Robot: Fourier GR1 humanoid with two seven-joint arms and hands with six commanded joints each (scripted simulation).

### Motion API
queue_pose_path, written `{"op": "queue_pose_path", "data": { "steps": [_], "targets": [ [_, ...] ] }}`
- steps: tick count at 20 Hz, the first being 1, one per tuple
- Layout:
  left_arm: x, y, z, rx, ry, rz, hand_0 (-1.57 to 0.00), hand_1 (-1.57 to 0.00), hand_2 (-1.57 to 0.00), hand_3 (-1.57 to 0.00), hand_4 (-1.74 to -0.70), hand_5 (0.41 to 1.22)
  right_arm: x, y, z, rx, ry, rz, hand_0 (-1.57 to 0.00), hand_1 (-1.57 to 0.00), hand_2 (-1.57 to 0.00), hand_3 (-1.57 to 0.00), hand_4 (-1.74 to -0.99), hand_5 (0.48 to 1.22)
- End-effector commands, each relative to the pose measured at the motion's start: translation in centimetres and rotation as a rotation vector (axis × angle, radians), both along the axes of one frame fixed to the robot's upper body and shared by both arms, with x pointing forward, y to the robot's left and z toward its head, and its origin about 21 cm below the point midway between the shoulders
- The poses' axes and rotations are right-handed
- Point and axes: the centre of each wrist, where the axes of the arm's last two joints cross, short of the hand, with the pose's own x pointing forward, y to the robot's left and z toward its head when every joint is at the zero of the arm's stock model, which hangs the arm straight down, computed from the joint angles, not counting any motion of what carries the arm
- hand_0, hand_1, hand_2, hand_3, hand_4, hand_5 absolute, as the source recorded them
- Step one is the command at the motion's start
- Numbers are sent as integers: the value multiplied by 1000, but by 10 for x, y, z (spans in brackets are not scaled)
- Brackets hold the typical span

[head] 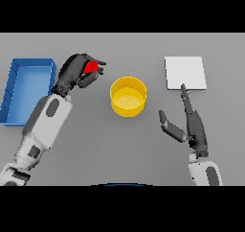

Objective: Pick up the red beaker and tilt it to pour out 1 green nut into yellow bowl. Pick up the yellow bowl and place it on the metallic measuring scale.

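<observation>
Gripping the red beaker (pixel 89 67) in curled fingers, the left robot hand (pixel 75 72) hid most of it, left of the yellow bowl (pixel 128 97). The bowl sat round on the grey worktop (pixel 143 145). The right robot hand (pixel 191 123) lay spread, fingertips near the white scale (pixel 185 73). A blue tray (pixel 14 89) stood far left.

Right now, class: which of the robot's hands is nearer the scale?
Right. The right hand lies just below the scale, fingertip at its edge; the left hand is across the table, past the bowl.
</observation>
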Motion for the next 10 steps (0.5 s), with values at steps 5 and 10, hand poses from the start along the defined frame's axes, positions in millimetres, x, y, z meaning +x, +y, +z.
{"op": "queue_pose_path", "data": {
  "steps": [5,10],
  "targets": [
    [10,-25,33,388,-59,-111,-1567,-1567,-1567,-1566,-1739,1166,0,-1,2,8,-17,13,1,1,1,1,-1062,690],
    [20,-48,48,776,-85,-241,-1570,-1570,-1570,-1569,-1689,1203,1,-1,4,-9,-18,3,1,1,1,1,-1070,686]
  ]
}}
